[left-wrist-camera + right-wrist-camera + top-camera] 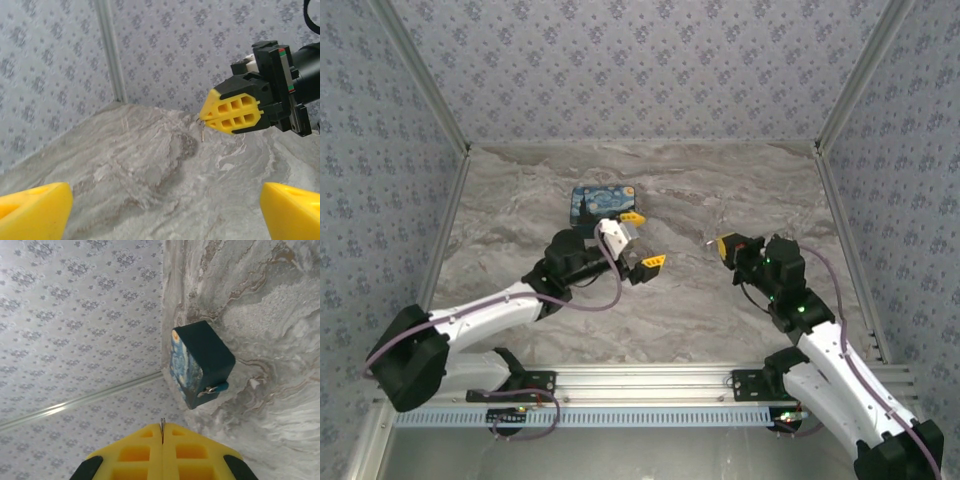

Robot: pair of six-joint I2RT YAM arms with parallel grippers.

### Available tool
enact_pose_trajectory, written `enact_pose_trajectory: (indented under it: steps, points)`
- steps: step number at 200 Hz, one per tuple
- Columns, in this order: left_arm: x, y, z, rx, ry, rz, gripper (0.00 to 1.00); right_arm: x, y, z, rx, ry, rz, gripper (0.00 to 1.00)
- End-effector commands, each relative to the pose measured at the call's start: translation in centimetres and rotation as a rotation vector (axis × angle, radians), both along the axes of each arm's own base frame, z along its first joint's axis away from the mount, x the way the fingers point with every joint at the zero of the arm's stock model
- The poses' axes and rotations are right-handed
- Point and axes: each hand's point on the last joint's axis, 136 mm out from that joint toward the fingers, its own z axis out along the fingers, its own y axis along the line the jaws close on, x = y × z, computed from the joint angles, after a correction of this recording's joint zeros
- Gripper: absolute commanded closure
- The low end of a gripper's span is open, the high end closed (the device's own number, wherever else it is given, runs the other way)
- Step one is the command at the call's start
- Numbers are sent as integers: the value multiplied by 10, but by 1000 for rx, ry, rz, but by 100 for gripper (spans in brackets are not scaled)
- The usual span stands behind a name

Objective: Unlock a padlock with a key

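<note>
Right pincer [724,246] pinching thin dark metal key [162,426], tip barely out: may twist at keyhole. Left pincer [643,240] spread; tiny blue silver-shackled padlock [215,388] unheld, may shift.

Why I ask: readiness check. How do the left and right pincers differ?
The left pincer is wide open and empty; the right pincer is shut on a thin key. The left pincer is close to the painted box; the right pincer farther off. Both have yellow fingertips.
</note>
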Motion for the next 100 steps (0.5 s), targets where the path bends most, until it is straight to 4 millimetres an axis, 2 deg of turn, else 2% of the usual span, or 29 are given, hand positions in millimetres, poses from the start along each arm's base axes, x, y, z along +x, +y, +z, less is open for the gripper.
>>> enact_pose_trajectory:
  steps: [1, 27, 75, 100]
  points:
    - [-7, -19, 36, -30, -179, -81, 7, -1, -3, 13, 79, 39, -46, 100]
    - [-8, -37, 35, 14, -186, -145, 19, -5, 2, 17, 100, 48, -28, 100]
    - [-11, -64, 27, 36, -188, -214, 23, -12, 5, 27, 115, 19, -28, 100]
    - [-13, -75, 22, 49, -173, -251, 29, -13, 8, 33, 125, 2, -27, 100]
